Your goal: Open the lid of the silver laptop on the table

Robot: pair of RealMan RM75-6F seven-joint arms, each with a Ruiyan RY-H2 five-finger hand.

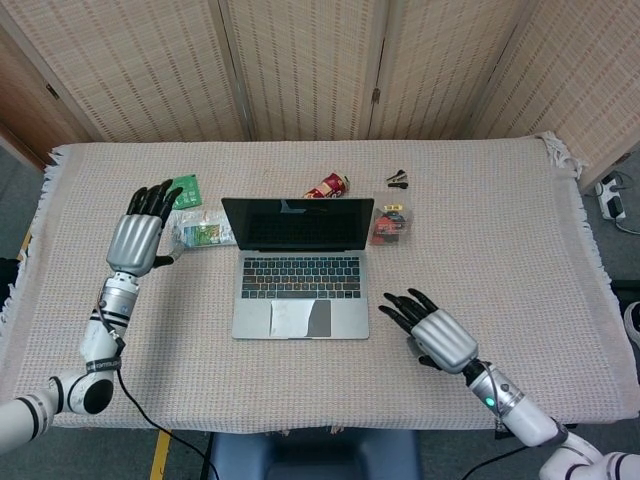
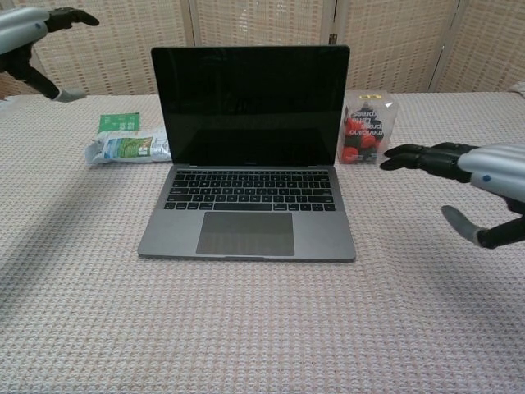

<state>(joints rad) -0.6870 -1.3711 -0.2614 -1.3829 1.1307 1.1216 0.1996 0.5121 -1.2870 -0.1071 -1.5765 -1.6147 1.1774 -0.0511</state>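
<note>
The laptop stands open mid-table — task seemingly done. The left hand and right hand hover either side, fingers spread, holding nothing — likely clear of it.

Table's covered in a beige woven cloth with a fringe showing at the far right corner. Behind it on the far side there's a folding screen of pale woven panels in brown wooden frames. Grey floor off to the right, where a white power strip lies with its cables. Light is soft and even, no hard shadows.
</note>
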